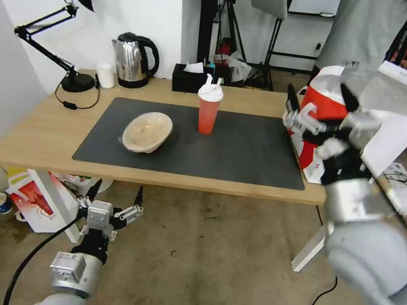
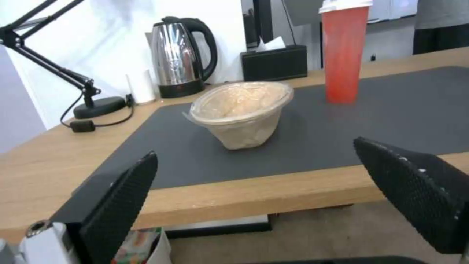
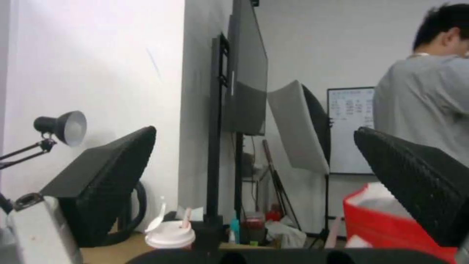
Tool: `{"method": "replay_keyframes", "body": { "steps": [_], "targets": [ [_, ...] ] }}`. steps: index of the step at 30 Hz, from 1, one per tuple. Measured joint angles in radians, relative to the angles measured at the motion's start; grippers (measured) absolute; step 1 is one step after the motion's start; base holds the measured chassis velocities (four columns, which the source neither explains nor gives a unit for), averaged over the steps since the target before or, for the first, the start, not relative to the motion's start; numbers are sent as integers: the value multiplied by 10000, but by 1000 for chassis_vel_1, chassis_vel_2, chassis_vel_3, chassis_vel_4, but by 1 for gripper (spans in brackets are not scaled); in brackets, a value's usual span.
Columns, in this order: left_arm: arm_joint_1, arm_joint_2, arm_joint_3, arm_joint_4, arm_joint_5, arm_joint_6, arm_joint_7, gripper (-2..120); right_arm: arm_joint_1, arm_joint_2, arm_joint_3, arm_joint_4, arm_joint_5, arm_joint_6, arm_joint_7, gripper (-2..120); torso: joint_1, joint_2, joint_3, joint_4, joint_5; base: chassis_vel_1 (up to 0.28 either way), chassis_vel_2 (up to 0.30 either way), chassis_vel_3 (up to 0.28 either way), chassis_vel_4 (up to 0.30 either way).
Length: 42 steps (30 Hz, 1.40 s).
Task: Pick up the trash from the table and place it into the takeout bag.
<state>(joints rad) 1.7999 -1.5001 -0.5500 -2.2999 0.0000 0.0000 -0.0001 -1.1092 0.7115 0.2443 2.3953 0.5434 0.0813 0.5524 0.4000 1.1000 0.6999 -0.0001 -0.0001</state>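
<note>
Resting tilted on the matte grey mat (image 1: 242, 152), a crinkly beige bowl (image 1: 147, 131)

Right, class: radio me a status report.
Left gripper open, low before table. Right gripper open at white-and-red takeout bag. Beige bowl, red cup remain.

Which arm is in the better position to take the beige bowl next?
Left, probably. The left gripper hangs open before the table, facing the beige bowl. The right gripper, also open, is up beside the takeout bag.
</note>
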Motion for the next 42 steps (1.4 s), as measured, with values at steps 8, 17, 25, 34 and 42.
{"method": "replay_keyframes", "body": {
  "steps": [8,17,25,34,42],
  "targets": [
    [0,4,0,0,0,0,1,100,-2111,1399,-118,15,-2316,1047,-72,100,0,0,0,0,4,0,0,0,0],
    [0,2,0,0,0,0,1,100,-4874,3099,-395,292,-5465,2324,262,100,-1,1,-1,1,1,0,0,0,0],
    [0,1,0,0,0,0,0,100,-6450,4154,-600,340,-7413,3516,661,100,-1,1,0,1,0,0,0,0,0],
    [0,2,0,0,0,0,0,100,-6843,4480,-829,-194,-7949,4212,702,100,-1,1,0,1,1,0,0,0,0],
    [1,1,0,0,0,0,0,100,-6852,4540,-1000,-615,-8063,4430,665,100,0,1,1,2,1,0,0,0,0]
  ]
}}
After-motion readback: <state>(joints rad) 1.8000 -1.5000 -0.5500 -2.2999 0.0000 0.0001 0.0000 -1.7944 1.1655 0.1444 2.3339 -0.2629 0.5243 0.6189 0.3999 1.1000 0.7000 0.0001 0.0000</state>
